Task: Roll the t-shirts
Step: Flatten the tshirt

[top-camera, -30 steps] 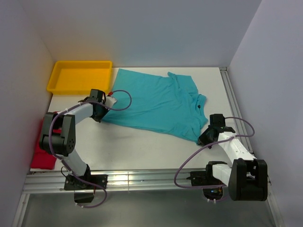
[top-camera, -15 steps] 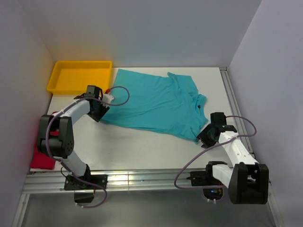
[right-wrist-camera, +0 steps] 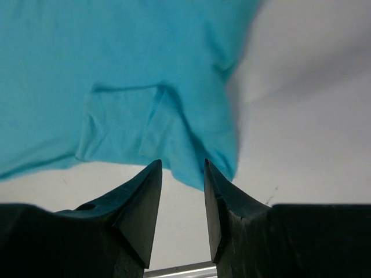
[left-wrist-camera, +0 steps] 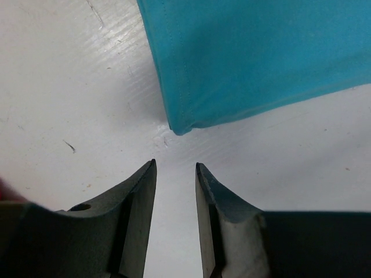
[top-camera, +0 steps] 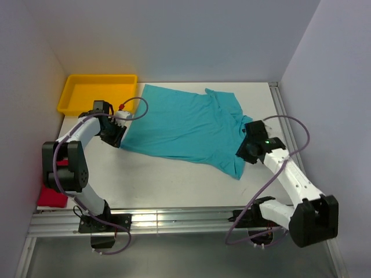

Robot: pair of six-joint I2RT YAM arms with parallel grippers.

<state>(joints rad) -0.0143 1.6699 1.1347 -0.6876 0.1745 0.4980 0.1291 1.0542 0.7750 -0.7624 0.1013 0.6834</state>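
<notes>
White table (top-camera: pixel 174 179): teal t-shirt (top-camera: pixel 185 124) spread flat, long axis 9-to-3 o'clock; left gripper (left-wrist-camera: pixel 175 165) parted, empty, hem corner just ahead at 12 o'clock; right gripper (right-wrist-camera: pixel 182 163) parted, empty, sleeve edge just ahead at 12 o'clock.

A teal t-shirt (top-camera: pixel 188 127) lay spread flat across the middle of the table (top-camera: pixel 174 185). The yellow tray (top-camera: pixel 97 92) sat at ten o'clock, and a red t-shirt (top-camera: pixel 52 197) lay bunched at eight o'clock. The left gripper (top-camera: pixel 116 132) was at the teal t-shirt's eight o'clock corner, the right gripper (top-camera: pixel 246 149) at its four o'clock edge.
</notes>
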